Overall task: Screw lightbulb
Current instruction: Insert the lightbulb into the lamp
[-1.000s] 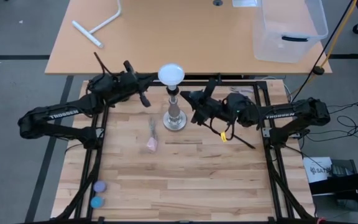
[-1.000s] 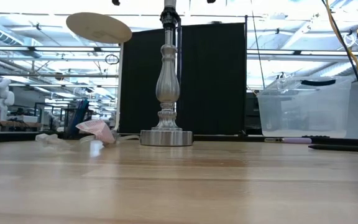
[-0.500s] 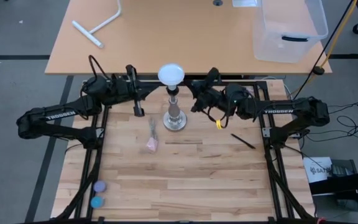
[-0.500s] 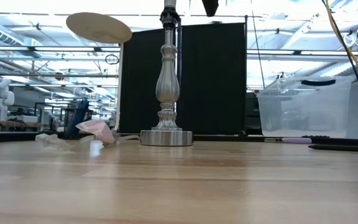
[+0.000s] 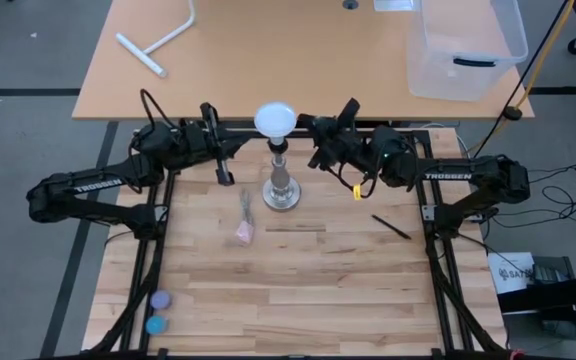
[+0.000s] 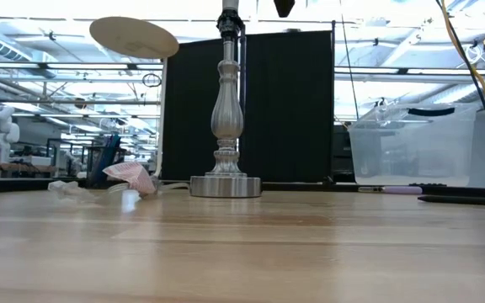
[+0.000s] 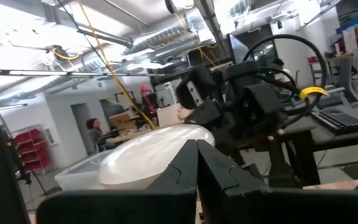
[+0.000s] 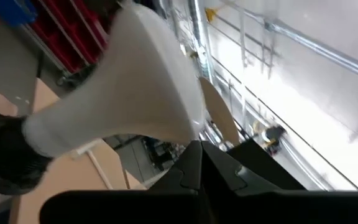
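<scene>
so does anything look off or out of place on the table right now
Mostly tidy. The bulb sits upright on the lamp post, with both shut claws beside it, left and right. The only oddities are a crumpled pink scrap lying loose by the base and a thin black stick at right.

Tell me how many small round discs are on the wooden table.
2, both near the table's front left corner: a purple disc and a blue disc just in front of it. No others show.

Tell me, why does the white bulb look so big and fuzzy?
Right wrist view: the round white frosted lightbulb sits very near the lens, so it looks soft and stretched. Left wrist view: it blurs too, under glaring ceiling lights. High view: it looks small and crisp.
</scene>
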### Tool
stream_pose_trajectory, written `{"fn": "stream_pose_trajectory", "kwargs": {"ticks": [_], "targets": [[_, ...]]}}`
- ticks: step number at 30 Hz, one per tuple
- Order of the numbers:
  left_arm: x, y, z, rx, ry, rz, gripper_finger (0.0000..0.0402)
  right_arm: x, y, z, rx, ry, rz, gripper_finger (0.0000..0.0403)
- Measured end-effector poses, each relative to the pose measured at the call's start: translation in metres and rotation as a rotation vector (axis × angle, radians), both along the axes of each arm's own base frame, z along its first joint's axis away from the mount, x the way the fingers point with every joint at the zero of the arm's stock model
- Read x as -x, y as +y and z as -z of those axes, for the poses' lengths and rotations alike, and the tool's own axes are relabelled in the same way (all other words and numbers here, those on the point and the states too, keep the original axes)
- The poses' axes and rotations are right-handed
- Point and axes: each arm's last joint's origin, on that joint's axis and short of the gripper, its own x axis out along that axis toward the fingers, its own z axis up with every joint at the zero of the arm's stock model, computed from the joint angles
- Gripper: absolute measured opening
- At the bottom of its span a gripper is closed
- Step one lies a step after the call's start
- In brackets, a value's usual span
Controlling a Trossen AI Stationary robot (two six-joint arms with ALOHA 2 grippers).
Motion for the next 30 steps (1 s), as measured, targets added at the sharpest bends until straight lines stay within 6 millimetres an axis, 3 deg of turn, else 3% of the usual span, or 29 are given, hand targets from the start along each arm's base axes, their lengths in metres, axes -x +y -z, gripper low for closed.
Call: {"fn": "stream_pose_trajectory", "kwargs": {"ticks": [14, 21, 30], "targets": [[-0.006, 0.01, 0.002, 0.007, -0.017, -0.065, 0.0, 0.0, 0.001, -0.002, 0.06, 0.001, -0.015, 0.0], [-0.005, 0.011, 0.002, 0.027, -0.028, -0.06, 0.0, 0.001, -0.017, -0.011, 0.04, -0.03, 0.011, 0.0], [-0.007, 0.005, 0.001, 0.04, -0.034, -0.026, 0.0, -0.015, -0.033, -0.012, -0.008, 0.004, -0.023, 0.0]]}}
